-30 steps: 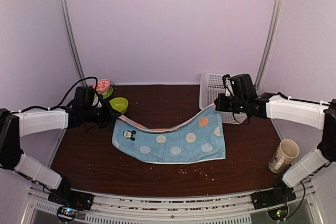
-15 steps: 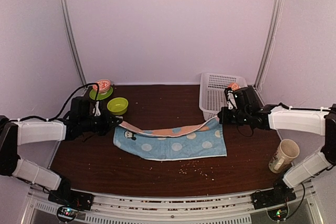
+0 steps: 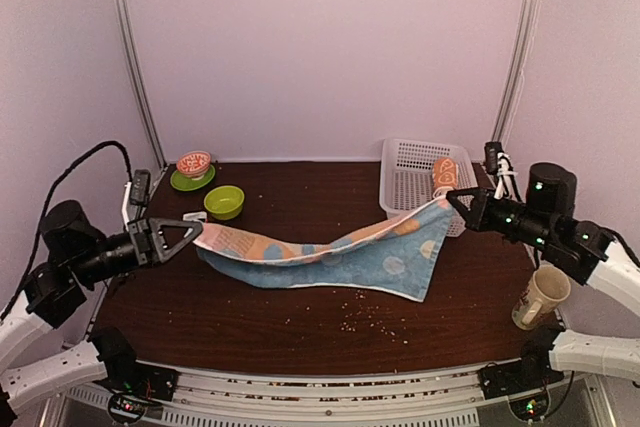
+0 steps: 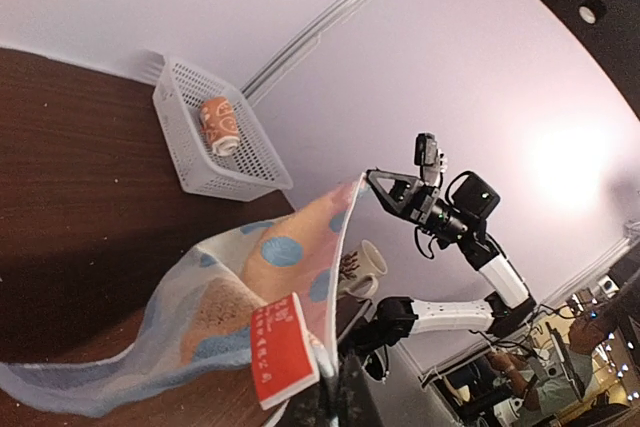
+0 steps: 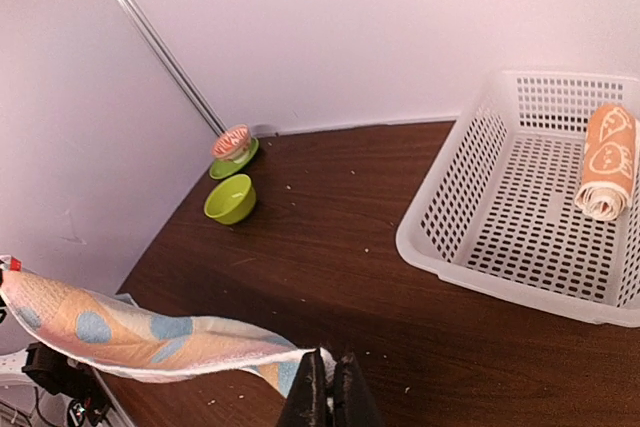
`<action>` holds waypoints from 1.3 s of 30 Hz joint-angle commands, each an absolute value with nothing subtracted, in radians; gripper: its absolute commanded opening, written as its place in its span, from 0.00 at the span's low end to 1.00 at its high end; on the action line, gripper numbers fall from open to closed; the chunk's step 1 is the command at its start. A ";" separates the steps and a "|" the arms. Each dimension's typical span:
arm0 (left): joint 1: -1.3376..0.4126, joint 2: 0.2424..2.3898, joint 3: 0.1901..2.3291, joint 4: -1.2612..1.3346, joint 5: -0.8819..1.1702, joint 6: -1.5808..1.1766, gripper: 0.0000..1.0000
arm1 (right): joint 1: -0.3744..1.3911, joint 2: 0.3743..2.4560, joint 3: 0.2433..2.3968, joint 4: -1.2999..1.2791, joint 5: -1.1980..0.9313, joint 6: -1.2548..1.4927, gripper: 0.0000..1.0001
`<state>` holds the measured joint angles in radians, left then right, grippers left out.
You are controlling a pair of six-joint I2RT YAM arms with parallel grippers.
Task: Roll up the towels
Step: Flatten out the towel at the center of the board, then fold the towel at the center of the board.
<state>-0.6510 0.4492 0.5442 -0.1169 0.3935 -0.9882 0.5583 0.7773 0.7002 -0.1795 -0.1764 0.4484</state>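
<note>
Two robot arms hold a towel stretched between them over a dark wooden table [image 3: 300,322]. The left arm reaches in low from well left of a white plastic basket [image 3: 405,162]. The left gripper [image 3: 198,233] is pinched shut on one corner of the light-blue dotted towel [image 3: 390,257]. The right arm comes in from the right of the basket, forearm angled up. The right gripper [image 3: 452,197] sits just in front of the basket's near right corner, clamped shut on the opposite corner.

The towel hangs in a sagging band from the basket's front edge out to the left, with its peach-coloured underside showing. Its middle dips toward the table, and whether it touches cannot be told. A small orange towel [image 3: 444,171] lies rolled inside the basket, at its right side.

In the left wrist view, a red tag [image 4: 283,347] on the held corner carries white writing too small to read.
</note>
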 commanded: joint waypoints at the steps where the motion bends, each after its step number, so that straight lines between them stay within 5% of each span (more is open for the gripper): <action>1: -0.690 0.267 0.558 -0.310 0.283 -1.005 0.00 | 0.564 0.662 0.719 -0.325 -0.173 0.456 0.00; 4: -0.690 0.270 0.546 -0.325 0.194 -0.997 0.00 | 0.559 0.707 0.708 -0.330 -0.124 0.488 0.00; 8: -0.668 0.563 0.504 -0.214 0.158 -1.018 0.00 | 0.546 0.852 0.677 -0.237 -0.095 0.544 0.00; 15: -0.410 1.003 0.353 0.318 0.365 -1.201 0.00 | 0.510 1.120 0.681 -0.046 -0.043 0.559 0.00; 22: -0.316 1.241 0.485 0.377 0.427 -1.133 0.00 | 0.494 1.294 0.776 -0.012 -0.006 0.488 0.00; 28: -0.316 1.285 0.468 0.405 0.477 -1.080 0.00 | 0.497 1.343 0.771 -0.022 -0.051 0.454 0.00; 39: -0.316 1.016 0.301 0.113 0.419 -0.961 0.00 | 0.534 1.220 0.580 -0.047 -0.077 0.505 0.00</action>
<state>-0.3214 1.0721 0.3470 0.2134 0.4480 -1.0206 0.5175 1.2491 0.6338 -0.0372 -0.0715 0.4820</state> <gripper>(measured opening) 0.018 0.028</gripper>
